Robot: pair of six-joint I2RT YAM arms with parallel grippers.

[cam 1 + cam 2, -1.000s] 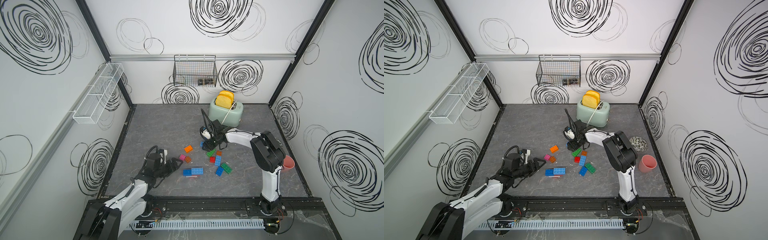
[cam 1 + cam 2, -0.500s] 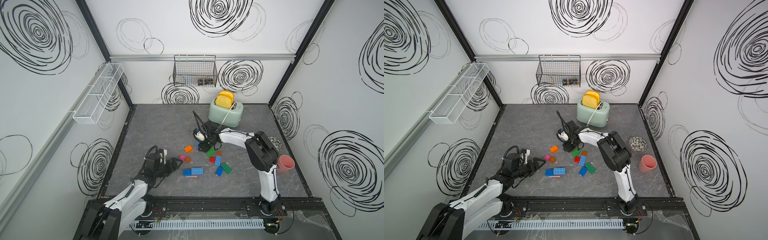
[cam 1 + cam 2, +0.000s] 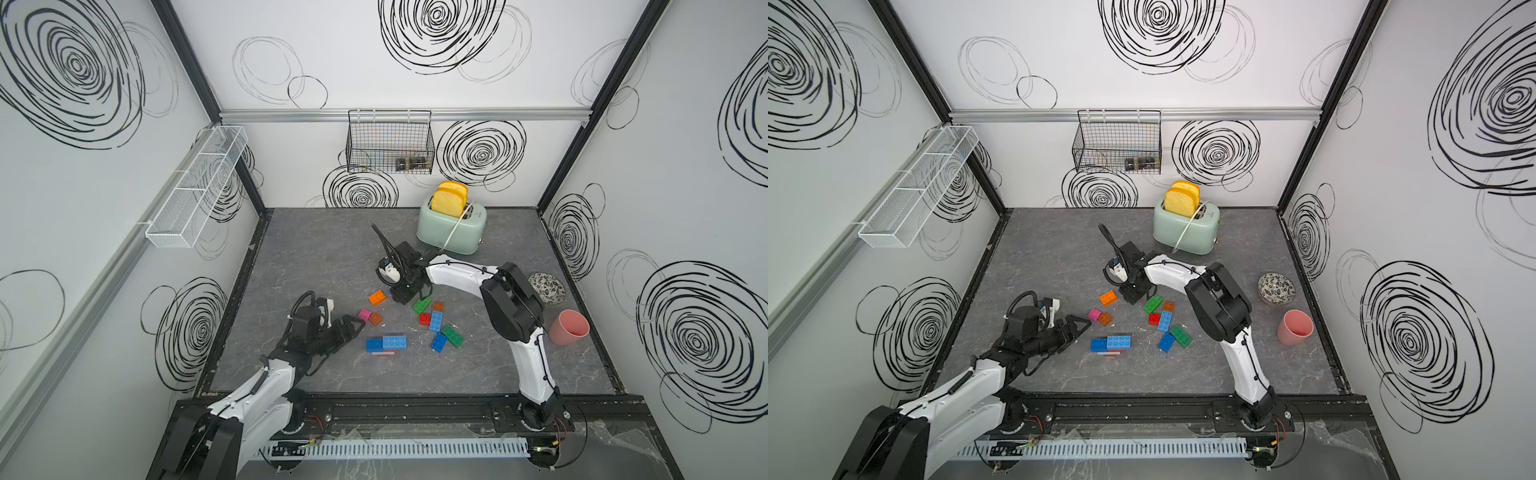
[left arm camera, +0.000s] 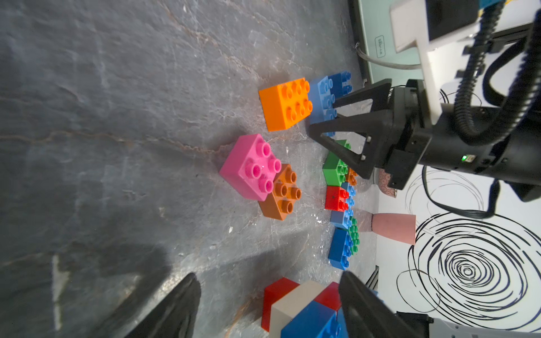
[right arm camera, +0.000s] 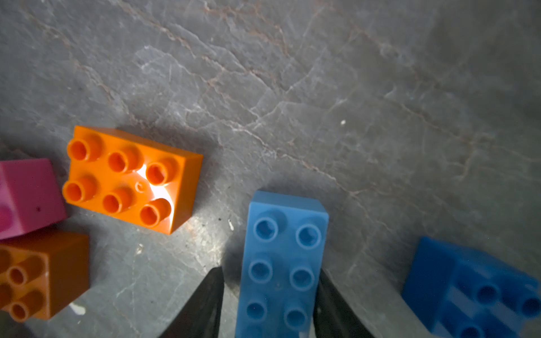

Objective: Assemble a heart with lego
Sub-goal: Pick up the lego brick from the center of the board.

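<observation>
From above you get the layout but not the grasp. In both top views your right gripper point(image 3: 406, 296) points straight down just beside the orange brick point(image 3: 376, 298), and its own black body hides what lies between the fingers. The right wrist view fills that in: the two dark fingers point(image 5: 205, 307) are open astride the long sides of a light-blue brick point(image 5: 282, 248), an oblong two studs wide that sits on the table point(image 5: 351, 87); a dark-blue brick point(image 5: 468, 289) lies near it, apart.

Your left gripper point(image 3: 356, 329) is spread wide and holds nothing, just beside the pink brick point(image 3: 365, 314); that brick sits against the brown brick point(image 3: 375, 319), which the left wrist view shows most plainly.

From above, the blue stack point(image 3: 386, 344) reads as two blue tops with a thin red and white edge; the left wrist view shows whole red and white bricks beneath them. To its right lies a loose cluster of lego point(image 3: 435, 322) in green, red, orange and blue. Only the top views show the toast standing in the mint toaster point(image 3: 451, 235) and the wire basket point(image 3: 390, 141) on the back wall.

The bricks are glossy moulded plastic with hollow round studs; the orange one has six and carries a white glare. The table is matt grey, veined pale and rusty like slate; the fingers are open triangular frames.
</observation>
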